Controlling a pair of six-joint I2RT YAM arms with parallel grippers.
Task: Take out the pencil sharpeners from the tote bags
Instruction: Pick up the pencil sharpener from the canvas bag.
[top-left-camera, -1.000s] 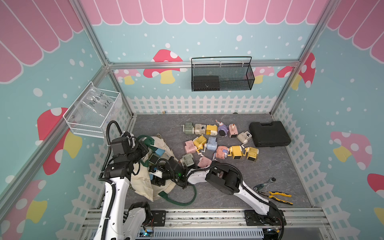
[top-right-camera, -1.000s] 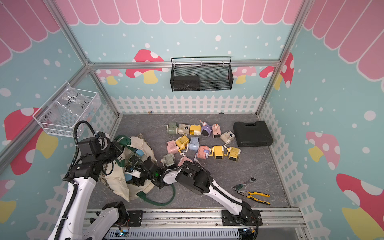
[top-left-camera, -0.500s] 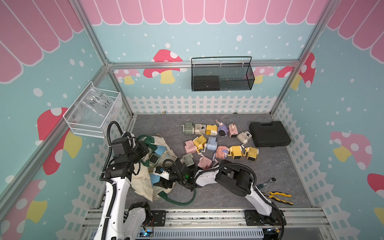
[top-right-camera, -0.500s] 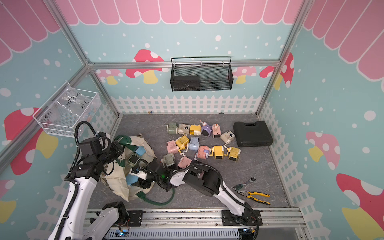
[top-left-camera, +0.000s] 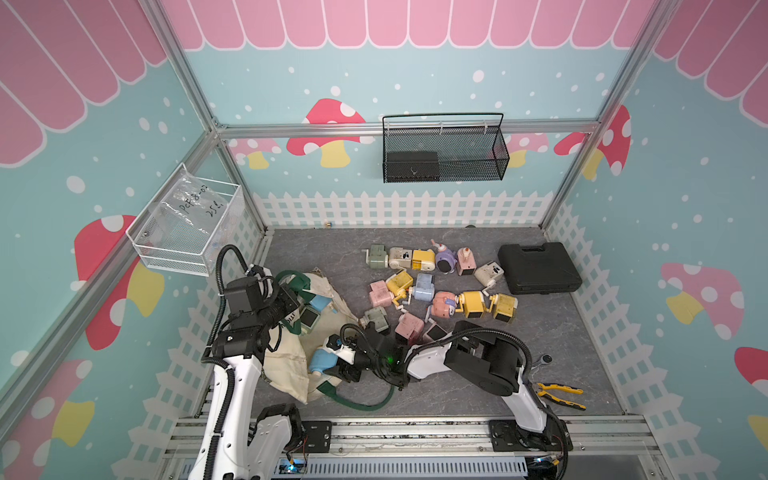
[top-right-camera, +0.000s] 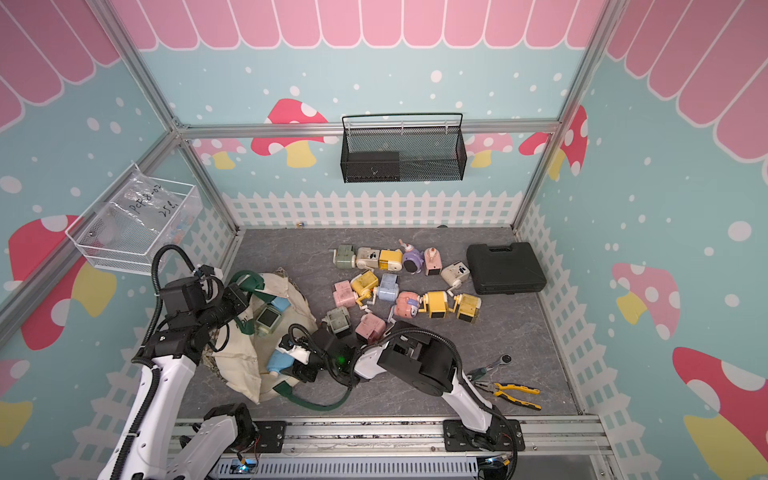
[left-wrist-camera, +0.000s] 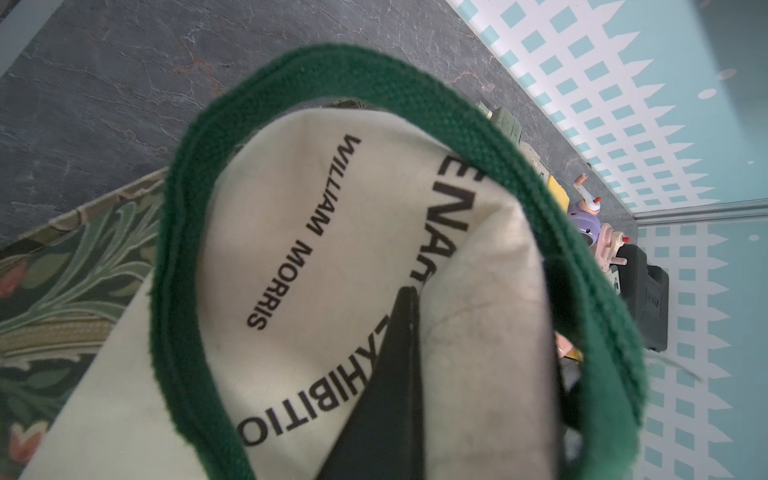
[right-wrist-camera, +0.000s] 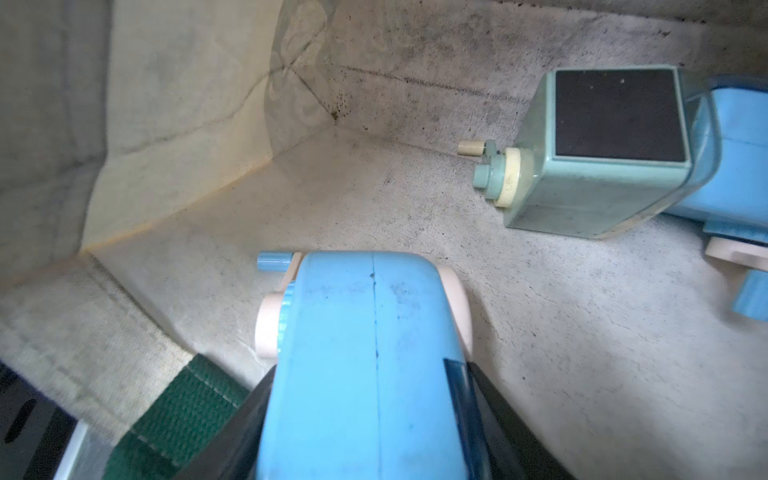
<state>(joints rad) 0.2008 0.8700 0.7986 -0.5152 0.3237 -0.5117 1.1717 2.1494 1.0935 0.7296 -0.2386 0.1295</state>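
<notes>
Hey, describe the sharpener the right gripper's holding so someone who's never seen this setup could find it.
Find the cream tote bag with green straps at the near-left corner of the grey floor. At its open mouth is a sky-blue sharpener with pale pink ends. Unlike the other blue sharpener deeper inside, it is clamped in the right gripper.

The place is a robot test cell, dressed as a toy garden: an aluminium frame (top-left-camera: 266, 133) stands around the grey floor (top-left-camera: 436, 399), printed mushroom walls (top-left-camera: 415, 83) rise behind this floor, and a mounting rail (top-left-camera: 415, 432) lies before it.
</notes>
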